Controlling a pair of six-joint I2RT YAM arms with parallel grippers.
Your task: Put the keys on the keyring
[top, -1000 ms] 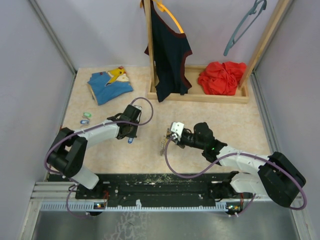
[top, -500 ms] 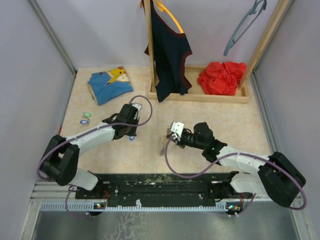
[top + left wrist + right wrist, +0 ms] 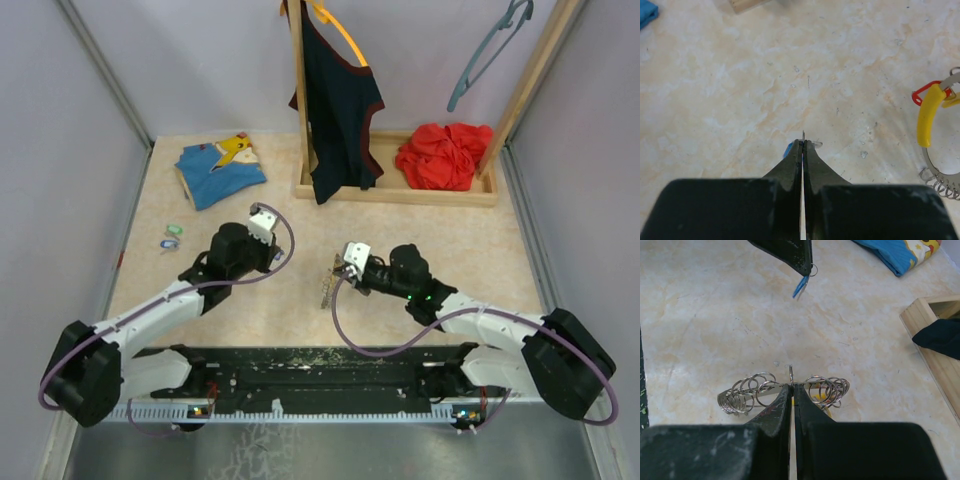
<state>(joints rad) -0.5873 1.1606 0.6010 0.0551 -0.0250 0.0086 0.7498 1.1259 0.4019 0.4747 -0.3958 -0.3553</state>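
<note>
Keyring pinched in right tool; blue key, apparently, pinched in left tool.

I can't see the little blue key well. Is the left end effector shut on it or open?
Shut on it. The left end effector is pinched tight, and the blue key dangles from its tip.

Blue key — mostly hidden behind left jaws.
</note>
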